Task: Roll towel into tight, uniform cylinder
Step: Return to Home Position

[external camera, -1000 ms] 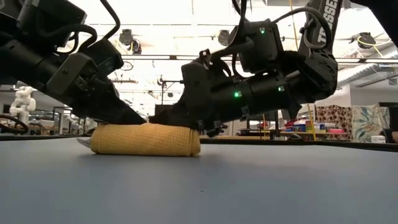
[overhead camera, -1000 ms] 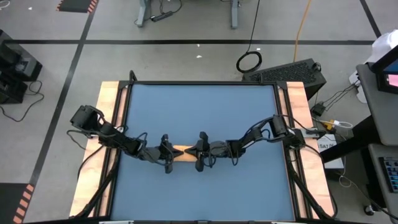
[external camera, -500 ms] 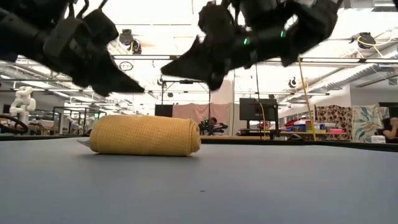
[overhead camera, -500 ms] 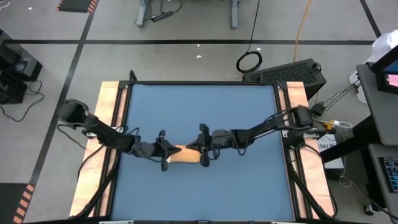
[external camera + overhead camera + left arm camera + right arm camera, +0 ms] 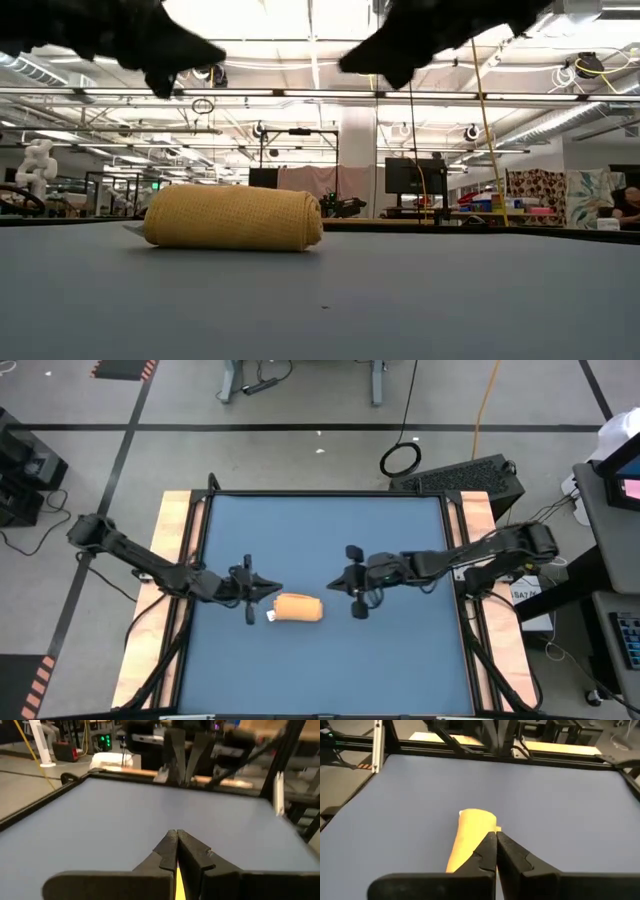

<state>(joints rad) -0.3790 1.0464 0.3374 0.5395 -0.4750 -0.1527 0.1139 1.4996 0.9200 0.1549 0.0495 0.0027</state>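
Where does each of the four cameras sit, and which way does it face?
High: overhead, straight down on table; both arms, left end effector and right end effector beside towel.
Low: table height, level across; towel, arm tips overhead.
Left wrist: faces across table; own shut fingers.
Right wrist: faces towel; own shut fingers.
High and low share the towel.

Low view: left claw (image 5: 165, 75) and right claw (image 5: 385, 68) cut off by the top edge, dark silhouettes only, fingers not separable. Right wrist view: towel (image 5: 470, 827) near end hidden behind own fingers (image 5: 485, 855). Left wrist view: towel almost wholly covered, one yellow sliver between fingers; right claw across the bench (image 5: 100, 820) blurred. High view: tag (image 5: 269, 617) too small to read.
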